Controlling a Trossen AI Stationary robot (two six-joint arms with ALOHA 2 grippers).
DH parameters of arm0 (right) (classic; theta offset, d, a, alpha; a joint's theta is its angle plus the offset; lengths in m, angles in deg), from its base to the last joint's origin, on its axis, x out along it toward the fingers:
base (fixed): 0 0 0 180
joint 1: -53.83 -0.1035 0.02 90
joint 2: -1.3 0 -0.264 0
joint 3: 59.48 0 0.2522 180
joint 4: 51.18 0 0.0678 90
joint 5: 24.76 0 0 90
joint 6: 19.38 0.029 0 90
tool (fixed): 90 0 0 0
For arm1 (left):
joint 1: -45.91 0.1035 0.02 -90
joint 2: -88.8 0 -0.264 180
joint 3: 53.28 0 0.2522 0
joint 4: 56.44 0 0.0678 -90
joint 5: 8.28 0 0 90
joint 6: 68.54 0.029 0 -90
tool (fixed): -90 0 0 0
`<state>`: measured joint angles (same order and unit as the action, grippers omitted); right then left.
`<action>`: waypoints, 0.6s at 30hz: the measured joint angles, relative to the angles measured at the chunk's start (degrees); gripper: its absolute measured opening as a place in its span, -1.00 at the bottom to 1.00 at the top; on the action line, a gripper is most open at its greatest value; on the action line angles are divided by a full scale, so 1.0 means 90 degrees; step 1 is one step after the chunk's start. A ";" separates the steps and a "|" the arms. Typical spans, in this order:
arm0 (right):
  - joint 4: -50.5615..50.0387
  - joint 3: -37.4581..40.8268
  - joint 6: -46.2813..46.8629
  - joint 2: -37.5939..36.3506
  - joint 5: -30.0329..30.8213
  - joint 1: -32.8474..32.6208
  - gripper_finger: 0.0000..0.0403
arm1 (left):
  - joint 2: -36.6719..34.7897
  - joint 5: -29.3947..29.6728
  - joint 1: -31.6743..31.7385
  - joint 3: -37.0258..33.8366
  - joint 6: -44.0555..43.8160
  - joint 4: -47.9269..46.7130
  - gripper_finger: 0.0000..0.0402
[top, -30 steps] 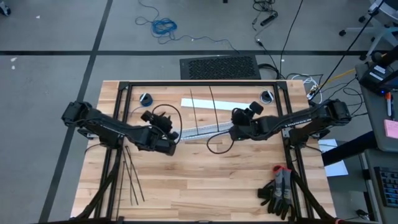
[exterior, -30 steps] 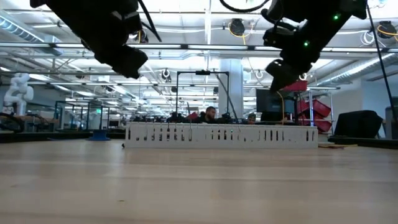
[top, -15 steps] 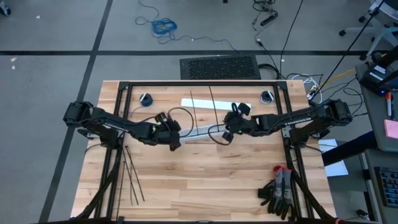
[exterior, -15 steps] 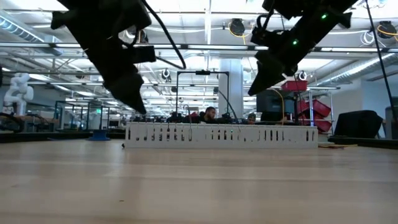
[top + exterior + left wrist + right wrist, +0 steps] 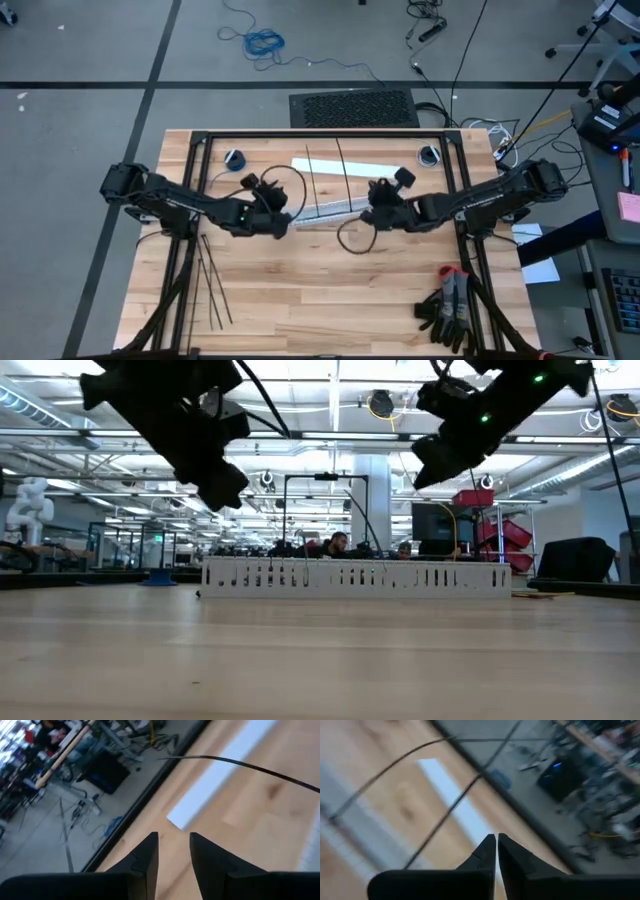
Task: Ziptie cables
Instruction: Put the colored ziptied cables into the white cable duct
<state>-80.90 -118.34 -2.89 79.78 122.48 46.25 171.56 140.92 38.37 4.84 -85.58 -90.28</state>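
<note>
Both grippers hover mid-tabletop (image 5: 330,290): right gripper (image 5: 378,207) just snapped its fingers together on nothing; left gripper (image 5: 283,213) keeps a narrow gap. Zipties (image 5: 212,285) wait at seven o'clock.

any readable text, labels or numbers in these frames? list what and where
None can be read.
White slotted duct: no print visible.
Pink paper on the side desk: any writing is too small to read.
Screens and red bins in the room behind: too far and blurred to read.
Black gloves at the table's corner: no readable label.
Both wrist views: blurred, no lettering shows.
</note>
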 joint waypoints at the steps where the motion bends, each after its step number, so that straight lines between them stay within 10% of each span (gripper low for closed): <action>1: 0.0136 0.0000 -0.0319 0.0000 -0.0023 0.0156 -0.94 | 0.0000 0.0014 0.0084 0.0000 0.0000 0.0068 -0.46; 7: 0.1382 0.0000 -0.1992 0.0000 -0.2083 0.1513 -0.96 | 0.0024 -0.0269 0.0701 0.0000 0.0066 0.0981 -0.46; 12: 0.1722 0.0000 -0.2249 0.0005 -0.5277 0.2178 -0.99 | 0.0049 -0.2546 0.1266 0.0002 0.1299 0.1476 -0.46; 18: 0.2513 0.0389 -0.2242 0.0092 -0.6530 0.2085 -1.00 | 0.0053 -0.4595 0.1437 -0.0196 0.2144 0.2630 -0.46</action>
<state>-58.28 -114.85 -23.07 80.61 63.71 65.02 172.05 99.57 51.30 3.08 -66.28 -66.61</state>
